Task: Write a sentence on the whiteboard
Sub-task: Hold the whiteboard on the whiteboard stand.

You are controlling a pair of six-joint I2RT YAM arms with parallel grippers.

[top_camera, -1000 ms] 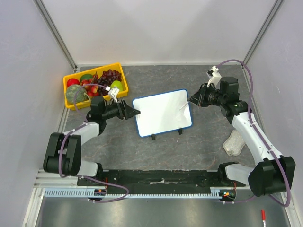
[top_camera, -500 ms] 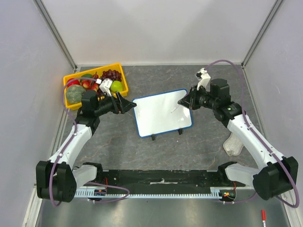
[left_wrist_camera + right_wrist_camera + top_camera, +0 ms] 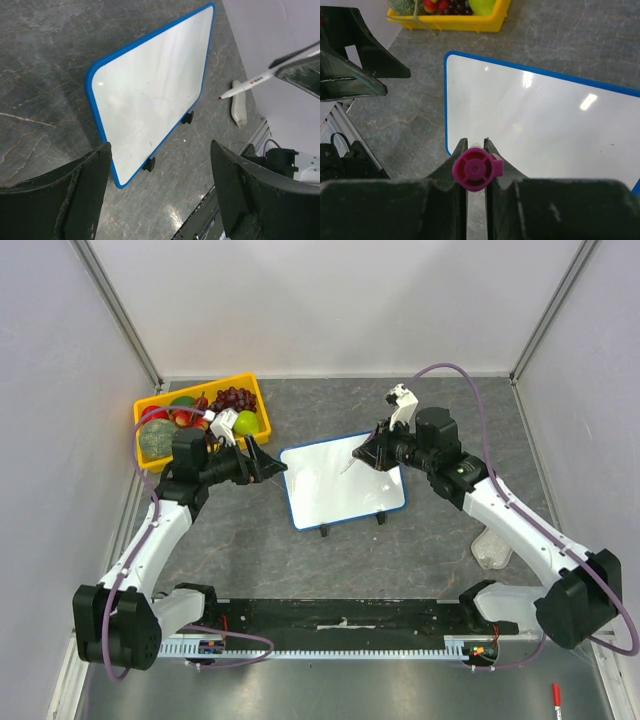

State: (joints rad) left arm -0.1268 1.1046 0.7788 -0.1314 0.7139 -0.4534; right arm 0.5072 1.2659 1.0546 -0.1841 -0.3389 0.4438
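Two claws flank the blank whiteboard [image 3: 340,490] in the middle of the table [image 3: 440,550], the left gripper [image 3: 278,469] spread wide and empty, the right gripper [image 3: 368,454] clamped on the marker [image 3: 352,461], whose tip should probably touch down lightly near the far left corner.

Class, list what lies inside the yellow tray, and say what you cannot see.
Inside the yellow tray: dark grapes, a green apple, red fruit and a large green fruit. The left arm covers part of the tray's near side, so anything there is hidden.
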